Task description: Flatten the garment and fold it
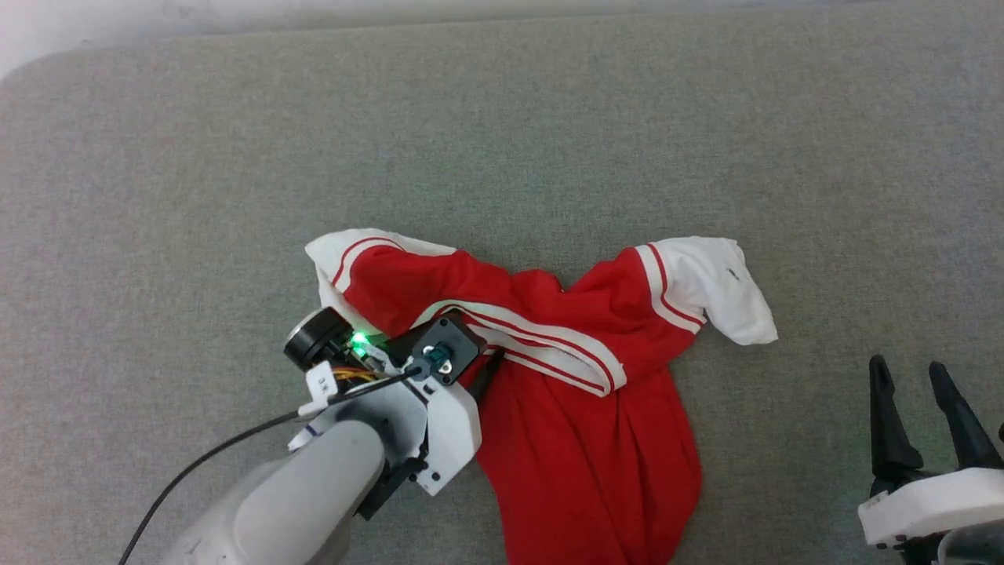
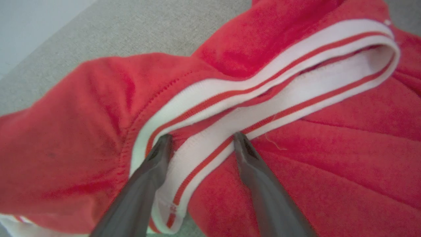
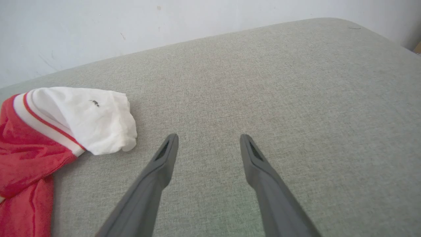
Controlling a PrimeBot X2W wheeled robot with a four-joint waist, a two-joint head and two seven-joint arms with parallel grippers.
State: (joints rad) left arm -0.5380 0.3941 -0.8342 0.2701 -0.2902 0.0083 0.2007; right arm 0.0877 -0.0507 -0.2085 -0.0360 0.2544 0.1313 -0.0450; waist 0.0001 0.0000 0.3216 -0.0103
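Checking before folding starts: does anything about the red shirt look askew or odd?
Yes. The garment lies bunched, not flat. Its striped trim band is doubled over across the middle, the red body is gathered into folds, and the white sleeve on the robot's right carries a small dark mark.

Arm: the smooth, round, pale grey forearm (image 1: pixel 298 486) ended in a white plastic wrist block (image 1: pixel 453 428).
Camera: a black square camera box (image 1: pixel 444 355) had a little green light (image 1: pixel 359 339) beside it.
Wires: there was a thin black cable (image 1: pixel 212 453), some orange wires (image 1: pixel 357 375) and a small white tag (image 1: pixel 321 384) with black marks.
Left gripper: the left gripper (image 2: pixel 202 138) had two long, dark grey, pointy fingers.
Right gripper: the right gripper (image 1: pixel 907 365) had two black pointy fingers on a white base (image 1: pixel 925 502).
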